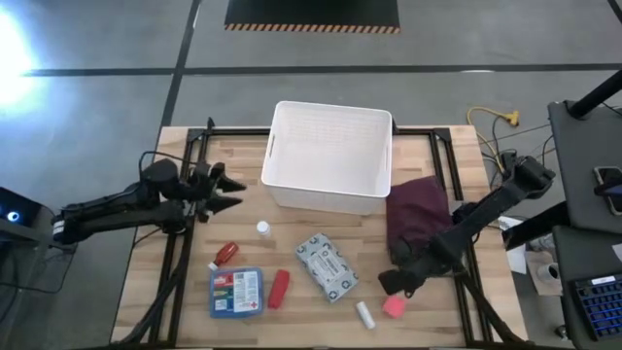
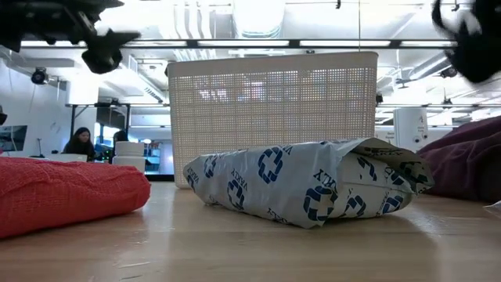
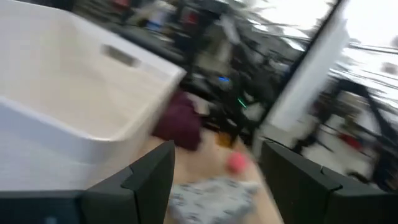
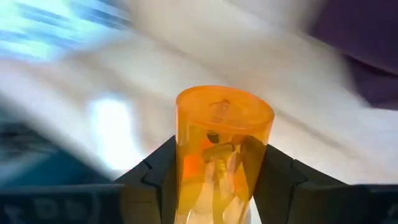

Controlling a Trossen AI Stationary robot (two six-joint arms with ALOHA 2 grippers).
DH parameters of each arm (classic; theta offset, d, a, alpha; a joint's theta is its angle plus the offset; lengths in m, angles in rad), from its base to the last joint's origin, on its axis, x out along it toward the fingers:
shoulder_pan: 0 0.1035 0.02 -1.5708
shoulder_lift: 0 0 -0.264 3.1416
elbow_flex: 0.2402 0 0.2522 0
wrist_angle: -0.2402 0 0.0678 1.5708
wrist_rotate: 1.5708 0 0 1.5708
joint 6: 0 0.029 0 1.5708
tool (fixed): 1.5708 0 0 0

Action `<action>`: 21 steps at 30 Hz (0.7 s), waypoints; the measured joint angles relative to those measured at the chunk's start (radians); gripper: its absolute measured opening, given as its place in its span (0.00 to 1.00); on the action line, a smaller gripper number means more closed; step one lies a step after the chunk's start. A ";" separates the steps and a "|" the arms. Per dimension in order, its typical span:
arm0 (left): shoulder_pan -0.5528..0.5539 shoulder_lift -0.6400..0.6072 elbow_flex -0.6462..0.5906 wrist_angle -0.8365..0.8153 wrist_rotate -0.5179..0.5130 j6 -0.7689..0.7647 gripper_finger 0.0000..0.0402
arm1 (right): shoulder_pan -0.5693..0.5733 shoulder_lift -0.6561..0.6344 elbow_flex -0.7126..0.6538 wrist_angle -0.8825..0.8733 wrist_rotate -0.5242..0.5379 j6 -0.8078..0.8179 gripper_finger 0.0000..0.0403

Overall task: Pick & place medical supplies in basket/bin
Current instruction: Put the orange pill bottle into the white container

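Note:
My right gripper (image 1: 396, 280) hovers over the table's near right part, between the maroon cloth (image 1: 418, 216) and the pink roll (image 1: 394, 307), shut on a small orange bottle (image 4: 222, 146). My left gripper (image 1: 231, 191) is open, in the air left of the white bin (image 1: 330, 156); in its wrist view the fingers (image 3: 217, 180) are spread with nothing between them. Lying flat on the table are the grey-white packet (image 1: 328, 265), blue first-aid box (image 1: 236, 292), red roll (image 1: 279, 289), small red bottle (image 1: 225, 255), white roll (image 1: 364, 313) and a small white item (image 1: 262, 227). My right gripper pinches the orange bottle by its side walls (image 4: 186, 162) between the two fingers. The bottle lies along the fingers, its round end (image 4: 224, 107) sticking out past the fingertips toward the table. That end touches nothing in the wrist view. The high view hides the bottle under the gripper.
The bin stands at the table's far middle, its open top free. The maroon cloth lies heaped right of it. In the low view the packet (image 2: 305, 184) and red roll (image 2: 63, 196) lie in front of the bin (image 2: 274, 117). Bare wood shows at the near left.

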 joint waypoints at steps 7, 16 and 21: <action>-0.134 -0.111 -0.020 -0.004 0.033 0.000 0.56 | -0.035 -0.131 0.280 -0.110 0.459 -0.080 0.37; -0.229 -0.154 -0.022 -0.001 0.032 -0.008 0.56 | -0.477 -0.080 0.622 -0.403 0.502 -0.658 0.37; -0.229 -0.119 -0.022 -0.004 0.032 -0.092 0.56 | -0.864 -0.038 0.626 -0.382 0.229 -0.941 0.38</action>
